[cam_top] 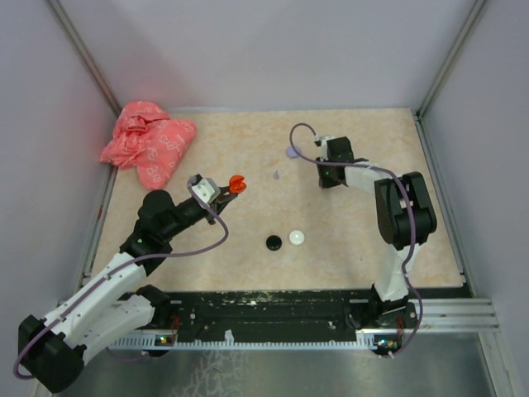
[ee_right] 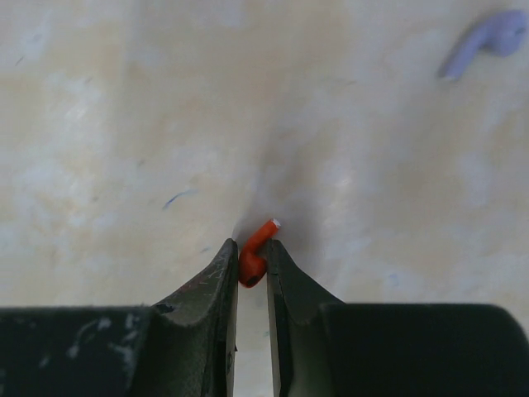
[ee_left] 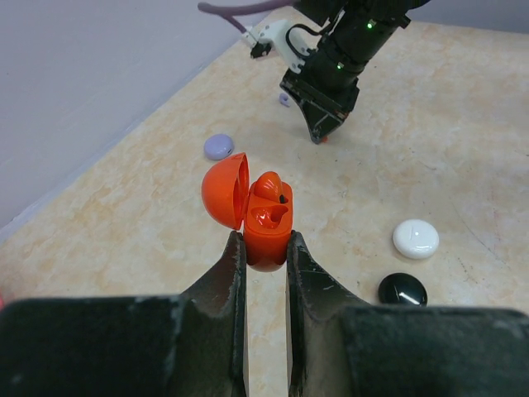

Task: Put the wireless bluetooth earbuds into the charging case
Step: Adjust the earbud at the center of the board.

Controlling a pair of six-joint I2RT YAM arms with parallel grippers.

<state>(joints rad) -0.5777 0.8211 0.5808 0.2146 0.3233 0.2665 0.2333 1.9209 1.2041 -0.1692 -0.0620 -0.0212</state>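
Note:
My left gripper (cam_top: 225,192) (ee_left: 266,246) is shut on the base of an orange-red charging case (ee_left: 266,225) and holds it above the table. Its lid stands open to the left, and one orange-red earbud (ee_left: 269,186) sits inside. The case also shows in the top view (cam_top: 235,185). My right gripper (cam_top: 326,182) (ee_right: 252,263) is shut on a second orange-red earbud (ee_right: 255,248), stem pointing up and right, close over the table just right of the middle. A lilac earbud (ee_right: 488,43) (cam_top: 276,175) lies loose on the table between the arms.
A lilac round case (cam_top: 292,151) (ee_left: 218,146) lies at the back. A black round case (cam_top: 274,242) (ee_left: 402,289) and a white one (cam_top: 296,237) (ee_left: 415,238) lie mid-table. A crumpled pink bag (cam_top: 147,142) sits at the back left corner. Walls enclose the table.

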